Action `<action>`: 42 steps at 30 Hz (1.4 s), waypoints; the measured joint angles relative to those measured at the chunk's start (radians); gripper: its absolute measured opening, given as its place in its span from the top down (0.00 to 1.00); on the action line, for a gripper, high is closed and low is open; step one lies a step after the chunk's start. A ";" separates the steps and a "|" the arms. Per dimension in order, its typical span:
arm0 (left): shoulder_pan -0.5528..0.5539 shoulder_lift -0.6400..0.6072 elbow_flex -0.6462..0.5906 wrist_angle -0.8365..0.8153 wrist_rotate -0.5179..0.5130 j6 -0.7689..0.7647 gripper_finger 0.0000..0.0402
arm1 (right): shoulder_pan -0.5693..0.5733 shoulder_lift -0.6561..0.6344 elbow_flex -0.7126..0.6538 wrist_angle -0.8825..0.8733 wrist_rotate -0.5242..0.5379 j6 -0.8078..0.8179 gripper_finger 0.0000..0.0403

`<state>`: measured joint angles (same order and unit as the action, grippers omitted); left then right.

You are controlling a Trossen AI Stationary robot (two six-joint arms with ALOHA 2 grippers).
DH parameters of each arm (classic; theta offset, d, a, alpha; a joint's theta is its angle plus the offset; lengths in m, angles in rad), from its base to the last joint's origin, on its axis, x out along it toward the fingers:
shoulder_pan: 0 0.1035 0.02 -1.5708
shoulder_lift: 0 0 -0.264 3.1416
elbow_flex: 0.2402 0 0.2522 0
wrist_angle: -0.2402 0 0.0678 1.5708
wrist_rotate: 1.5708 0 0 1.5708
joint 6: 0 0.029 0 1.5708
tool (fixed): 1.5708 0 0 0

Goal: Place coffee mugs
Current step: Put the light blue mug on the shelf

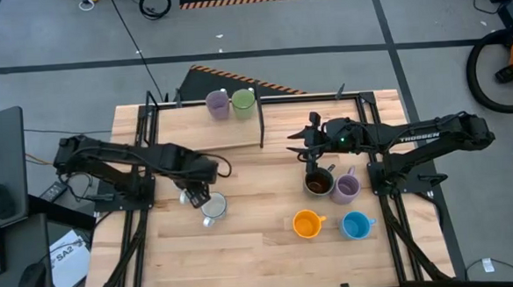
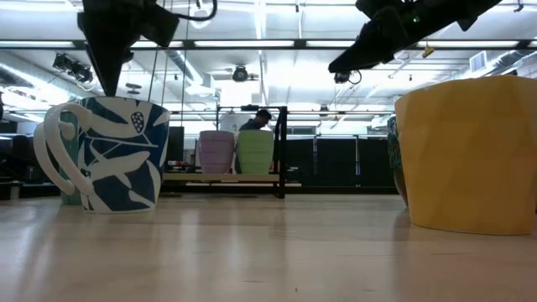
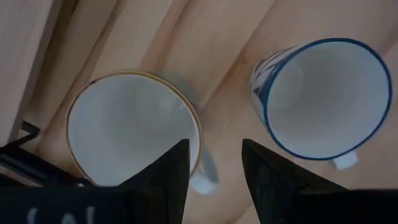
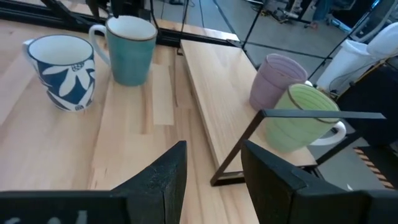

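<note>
Left gripper [image 1: 191, 196] covering one mug [image 1: 192, 198] in high view, hiding its colour. Orange mug [image 2: 470, 155] running off low view's right edge, handle not showing. Person [image 2: 254, 120] behind far mugs showing only partly. Green mug [image 4: 300, 118] sitting partly behind metal frame [image 4: 292, 134] in right wrist view.

The pale wooden table [image 1: 244, 241] is carrying a low raised shelf [image 1: 225, 127] along its far edge, where a lilac mug [image 1: 217, 104] and a green mug [image 1: 244, 101] are standing side by side. Toward the left, a teal mug [image 1: 214, 206] and a blue-patterned mug [image 1: 192, 197] are sitting close together. On the right, a dark brown mug [image 1: 318, 183] and a second lilac mug [image 1: 347, 187] are standing just beside each other, with an orange mug [image 1: 306, 223] and a blue mug [image 1: 356, 225] resting nearer the front edge.
</note>
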<state>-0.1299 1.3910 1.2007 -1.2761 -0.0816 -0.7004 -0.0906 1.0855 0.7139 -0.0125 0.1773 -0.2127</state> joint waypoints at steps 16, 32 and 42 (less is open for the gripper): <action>-0.260 0.000 -0.033 -0.160 0.005 -0.166 0.62 | 0.006 0.000 0.000 -0.001 -0.023 0.000 0.61; -0.425 0.001 -0.218 0.083 -0.150 -0.199 0.65 | 0.005 0.001 0.000 0.027 -0.032 -0.025 0.61; -0.425 0.001 -0.274 0.182 -0.105 -0.214 0.65 | 0.006 0.001 0.000 0.039 -0.049 -0.042 0.61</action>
<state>-0.5549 1.3922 0.9265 -1.0937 -0.1867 -0.9140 -0.0849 1.0863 0.7139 0.0269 0.1287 -0.2543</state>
